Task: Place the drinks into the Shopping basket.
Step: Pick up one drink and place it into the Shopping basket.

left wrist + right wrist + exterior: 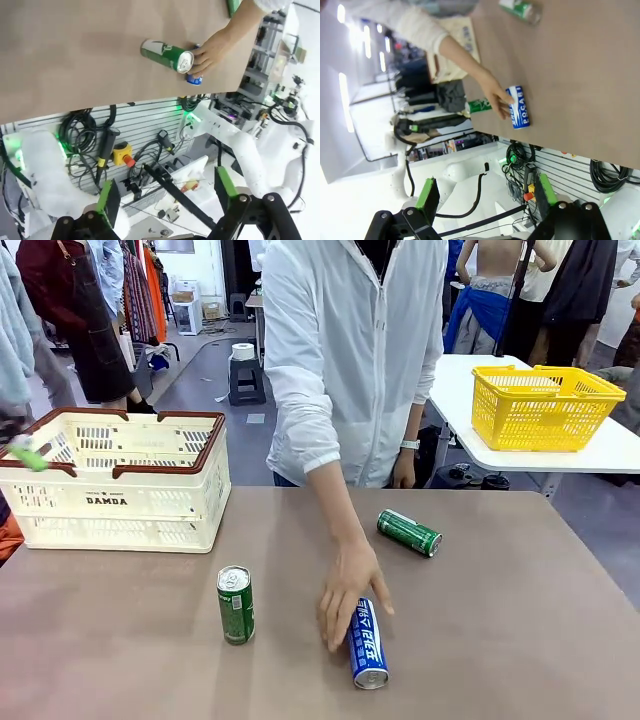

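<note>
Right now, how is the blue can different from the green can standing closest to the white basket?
Colour: the blue can is blue with white lettering; the green can is green.
Pose: the blue can lies on its side; the green can stands upright, tab end up.
Contact: the person's hand rests on the blue can; nothing touches the green can.
Both are slim, silver-ended cans on the table, outside the white basket.

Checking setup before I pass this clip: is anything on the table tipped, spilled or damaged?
Two drinks lie on their sides: the blue can, with the person's hand on it, and the far green can. The near green can stands upright. No spill or dent shows.
</note>
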Motion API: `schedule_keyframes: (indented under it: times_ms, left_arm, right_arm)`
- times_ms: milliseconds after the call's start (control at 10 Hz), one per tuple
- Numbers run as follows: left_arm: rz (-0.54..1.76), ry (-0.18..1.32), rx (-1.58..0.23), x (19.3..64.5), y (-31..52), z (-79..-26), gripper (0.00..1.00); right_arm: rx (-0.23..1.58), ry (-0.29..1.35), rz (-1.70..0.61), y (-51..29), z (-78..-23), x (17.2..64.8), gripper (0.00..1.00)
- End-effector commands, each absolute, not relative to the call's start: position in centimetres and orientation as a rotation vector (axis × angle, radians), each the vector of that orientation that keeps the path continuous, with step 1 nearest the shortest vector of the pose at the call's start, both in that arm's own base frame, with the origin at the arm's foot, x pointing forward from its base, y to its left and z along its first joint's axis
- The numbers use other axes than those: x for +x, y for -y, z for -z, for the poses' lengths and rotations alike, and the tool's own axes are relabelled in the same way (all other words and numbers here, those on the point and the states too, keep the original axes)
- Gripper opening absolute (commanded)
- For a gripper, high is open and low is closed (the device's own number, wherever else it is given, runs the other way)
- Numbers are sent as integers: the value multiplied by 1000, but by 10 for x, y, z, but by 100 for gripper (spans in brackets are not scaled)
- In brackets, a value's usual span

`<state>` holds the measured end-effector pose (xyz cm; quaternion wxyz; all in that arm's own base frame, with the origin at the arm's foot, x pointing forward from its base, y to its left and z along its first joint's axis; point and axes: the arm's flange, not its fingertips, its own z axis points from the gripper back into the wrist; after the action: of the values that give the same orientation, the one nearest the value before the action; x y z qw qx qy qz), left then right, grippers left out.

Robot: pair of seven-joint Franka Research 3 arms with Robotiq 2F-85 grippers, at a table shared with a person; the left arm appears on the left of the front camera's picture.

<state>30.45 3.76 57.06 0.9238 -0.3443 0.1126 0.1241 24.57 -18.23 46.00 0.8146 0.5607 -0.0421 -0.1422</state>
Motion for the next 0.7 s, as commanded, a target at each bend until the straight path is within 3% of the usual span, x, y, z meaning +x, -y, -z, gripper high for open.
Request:
schedule_keyframes:
  times_ms: [0,300,600]
  left_arm:
    - [-271,-254,-566,325,38,-582,100]
    - [-298,-265,-327,345,146,-564,100]
    - [-183,-300,-253,348,210,-515,100]
  right_arm:
    - [1217,96,316,183,-467,247,100]
    - [1217,96,316,183,-467,247,100]
    - [1217,96,316,183,-467,247,100]
